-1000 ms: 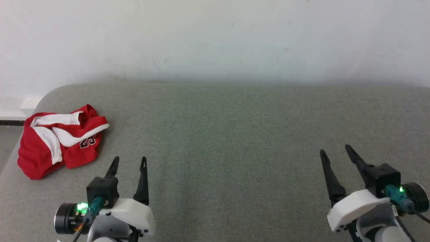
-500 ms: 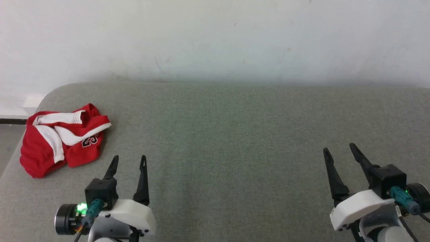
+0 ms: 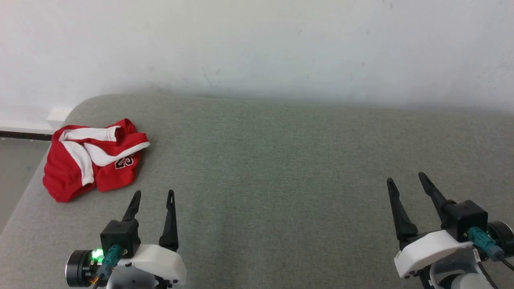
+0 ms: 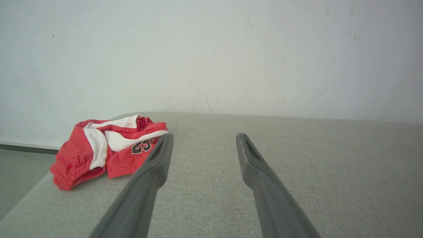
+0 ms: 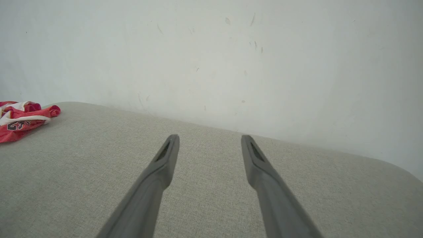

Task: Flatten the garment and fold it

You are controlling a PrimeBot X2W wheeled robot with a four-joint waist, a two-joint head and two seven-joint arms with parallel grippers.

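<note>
Nearest, the left gripper [image 3: 155, 192], two long dark fingers on a white wrist, hovers spread wide and empty over the grey woven-fabric tabletop [image 3: 265, 168]. The matching right gripper [image 3: 404, 178] is equally wide and empty. Further off, the crumpled thin red shorts [image 3: 94, 158] with white trim lie near the tabletop's far left corner, ahead and left of the left gripper (plainly the nearer arm). The bunched heap shows no clear long axis.
</note>
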